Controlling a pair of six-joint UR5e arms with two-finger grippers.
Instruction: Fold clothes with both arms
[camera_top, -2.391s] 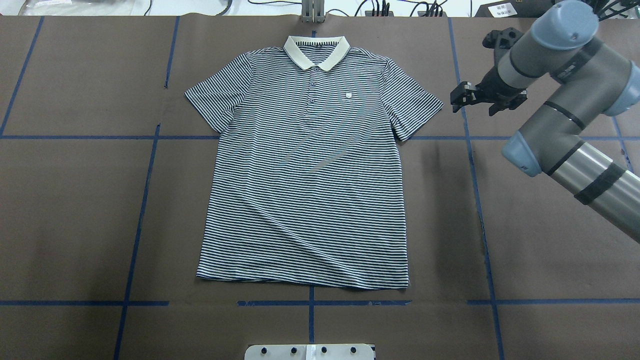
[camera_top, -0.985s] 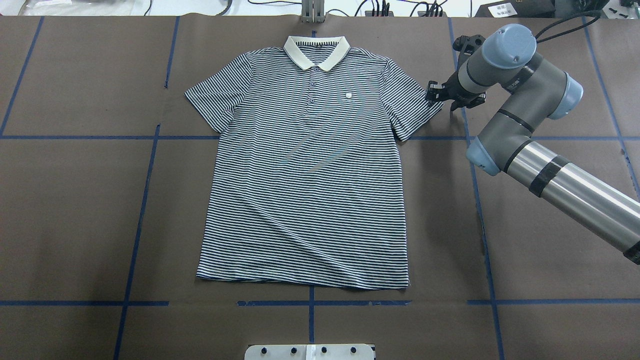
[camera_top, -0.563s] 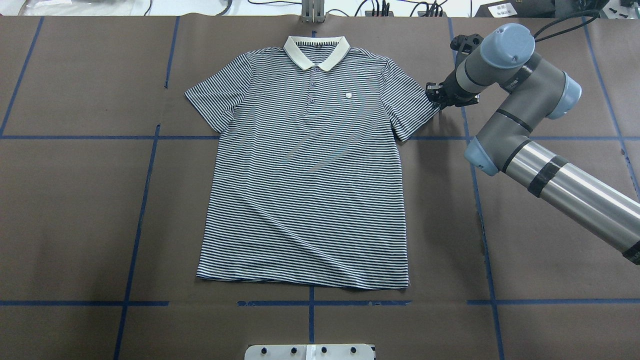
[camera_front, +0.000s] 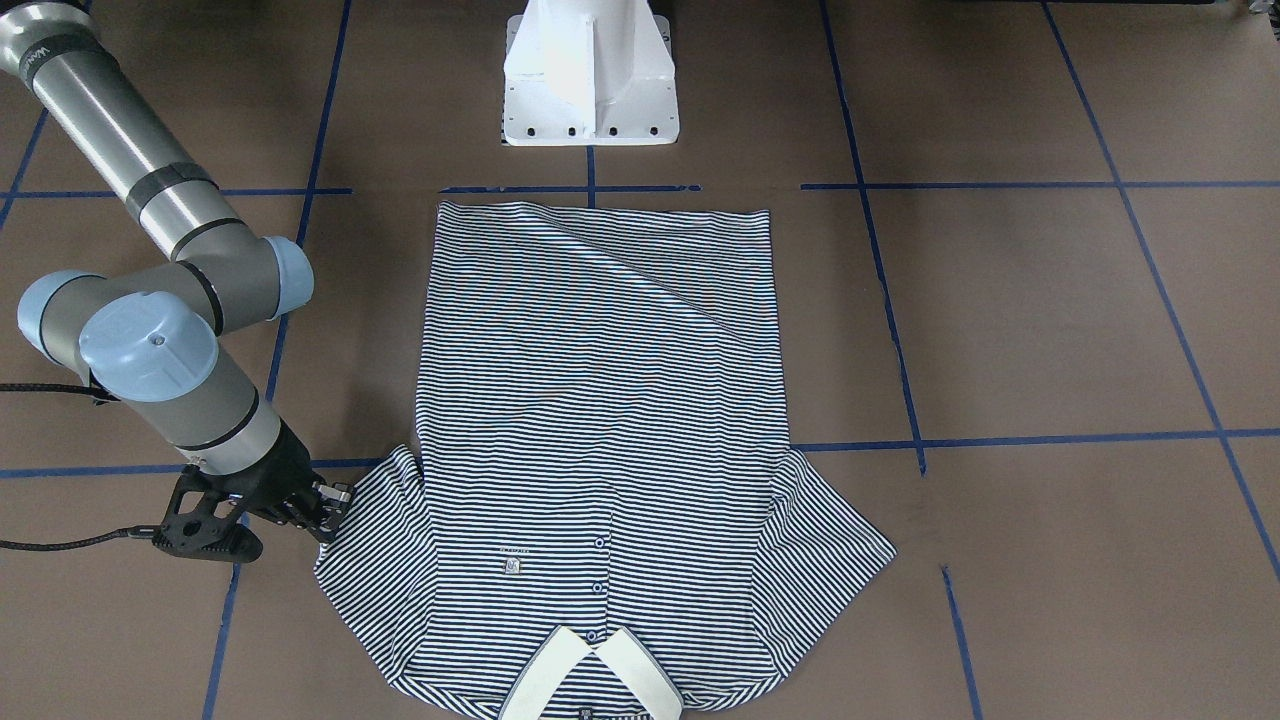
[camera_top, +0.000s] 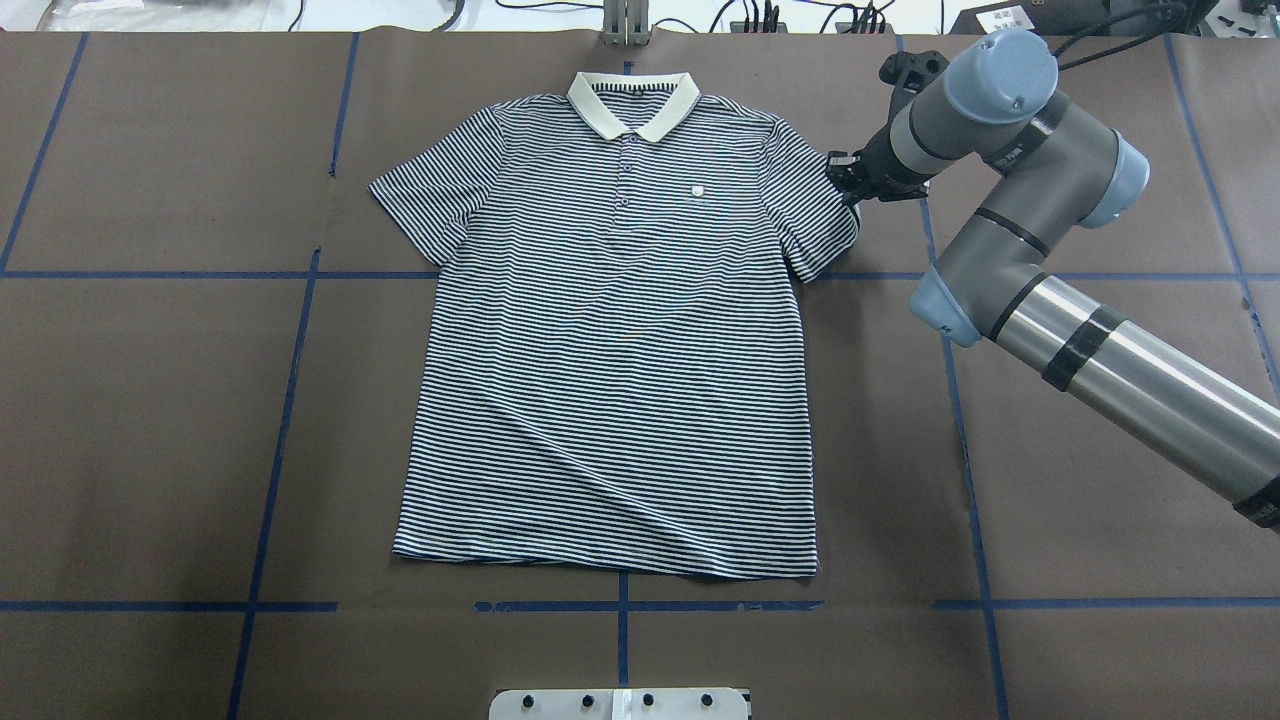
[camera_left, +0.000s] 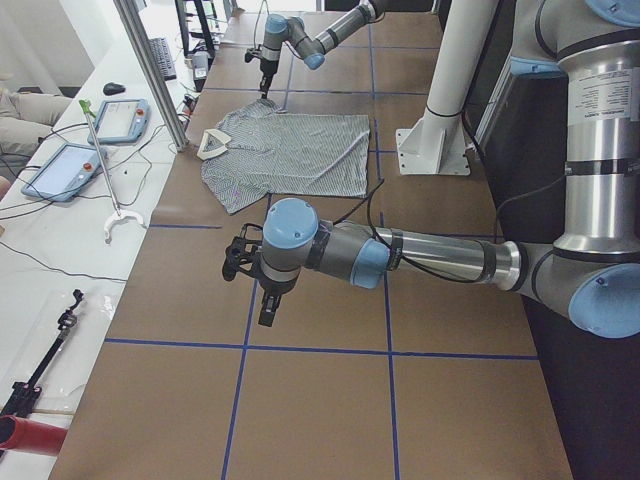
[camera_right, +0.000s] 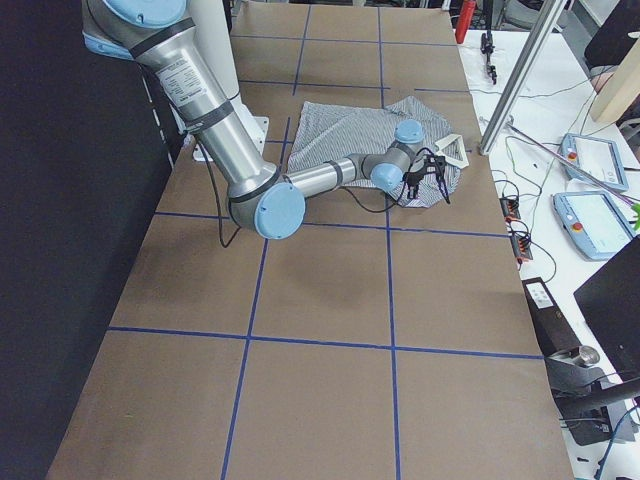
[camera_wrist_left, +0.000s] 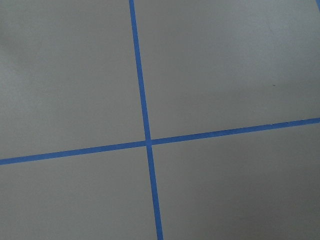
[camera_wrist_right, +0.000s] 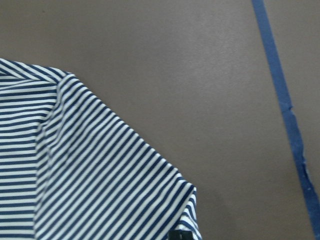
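The striped polo shirt (camera_top: 620, 350) lies flat and face up on the brown table, its cream collar (camera_top: 633, 100) at the far side. My right gripper (camera_top: 843, 180) is at the outer tip of the shirt's right-hand sleeve and is shut on it. In the front-facing view the gripper (camera_front: 335, 503) meets the sleeve edge, which is bunched slightly. The right wrist view shows the sleeve corner (camera_wrist_right: 90, 175) with a black fingertip (camera_wrist_right: 180, 235) on it. My left gripper (camera_left: 266, 310) shows only in the left side view, above bare table far from the shirt (camera_left: 290, 150). I cannot tell whether it is open or shut.
Blue tape lines (camera_top: 290, 400) grid the table. The white pedestal base (camera_front: 590, 70) stands beyond the shirt's hem. A metal plate (camera_top: 620, 703) sits at the near edge. A side bench with tablets (camera_left: 70, 170) and a metal post (camera_left: 150, 70) runs along the collar side.
My right arm swung in from the right, reached the sleeve tip and closed on it. It has since moved a little inward, dragging the sleeve tip toward the shirt's body.
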